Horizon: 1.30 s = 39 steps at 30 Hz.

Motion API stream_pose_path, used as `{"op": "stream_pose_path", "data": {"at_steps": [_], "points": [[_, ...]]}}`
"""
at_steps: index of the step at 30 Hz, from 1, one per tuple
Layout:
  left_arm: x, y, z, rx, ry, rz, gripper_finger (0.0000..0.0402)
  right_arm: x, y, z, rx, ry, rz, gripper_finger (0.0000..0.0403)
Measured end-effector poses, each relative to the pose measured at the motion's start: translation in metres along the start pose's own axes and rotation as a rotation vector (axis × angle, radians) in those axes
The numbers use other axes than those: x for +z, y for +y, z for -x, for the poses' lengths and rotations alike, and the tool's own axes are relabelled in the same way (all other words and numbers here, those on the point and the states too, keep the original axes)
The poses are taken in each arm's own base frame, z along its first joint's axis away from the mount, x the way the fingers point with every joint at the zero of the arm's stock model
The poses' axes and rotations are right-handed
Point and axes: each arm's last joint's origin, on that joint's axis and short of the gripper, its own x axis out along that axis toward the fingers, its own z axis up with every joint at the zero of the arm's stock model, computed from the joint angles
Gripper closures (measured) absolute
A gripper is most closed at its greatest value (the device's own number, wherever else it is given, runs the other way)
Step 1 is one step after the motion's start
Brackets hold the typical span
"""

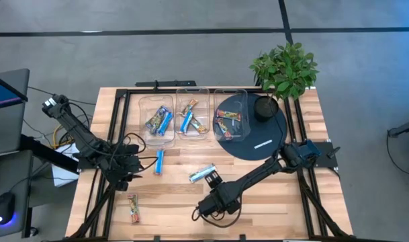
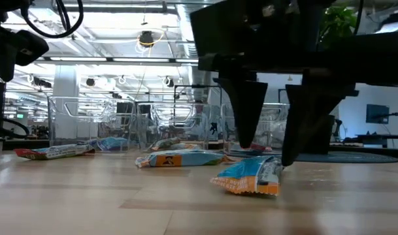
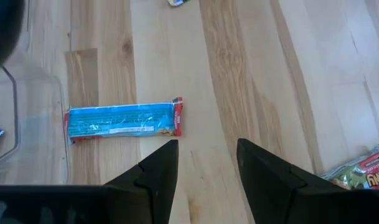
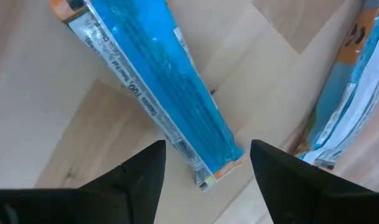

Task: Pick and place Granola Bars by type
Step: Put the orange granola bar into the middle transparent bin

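Observation:
Over a blue granola bar with an orange end [image 4: 158, 81] hovers my right gripper [image 4: 205, 155], open and pointing down, one finger on each side of the bar's end. In the low view the bar [image 2: 251, 177] lies flat on the wood below the fingertips; whether they touch it I cannot tell. A second bar [image 4: 354, 87] lies right beside it. My left gripper [image 3: 208, 152] is open above the table, short of another blue bar [image 3: 122, 120] that lies flat. A red-brown bar [image 1: 133, 208] rests near the front left.
Three clear bins [image 1: 157, 119], [image 1: 193, 115], [image 1: 231, 114] with bars inside stand in a row at the back; the right one sits on a dark round mat [image 1: 271, 138]. A potted plant [image 1: 285, 70] stands at the back right. Bare wood lies along the front edge.

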Motion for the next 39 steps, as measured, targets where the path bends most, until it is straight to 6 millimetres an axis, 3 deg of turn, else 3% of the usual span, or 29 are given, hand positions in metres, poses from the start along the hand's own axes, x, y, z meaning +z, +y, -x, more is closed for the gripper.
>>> {"op": "stream_pose_path", "data": {"at_steps": [12,16,21,30,39], "points": [[0.003,-0.002,0.000,-0.018,-0.034,0.024,0.0242,0.010,-0.004,-0.001,0.065,-0.118,-0.021,0.0178],[0.003,-0.002,0.000,-0.015,-0.036,0.036,0.0242,0.013,-0.006,-0.010,0.113,-0.122,-0.103,0.0191],[0.004,-0.002,0.000,-0.016,-0.042,0.041,0.0242,0.013,-0.012,-0.018,0.211,-0.110,-0.263,0.0218],[0.009,-0.004,0.000,-0.029,-0.094,0.054,0.0242,0.013,-0.017,-0.018,0.246,-0.094,-0.497,0.0305],[0.009,-0.004,0.001,-0.006,-0.107,0.051,0.0242,0.018,-0.017,-0.013,0.240,-0.113,-0.580,0.0320]]}}
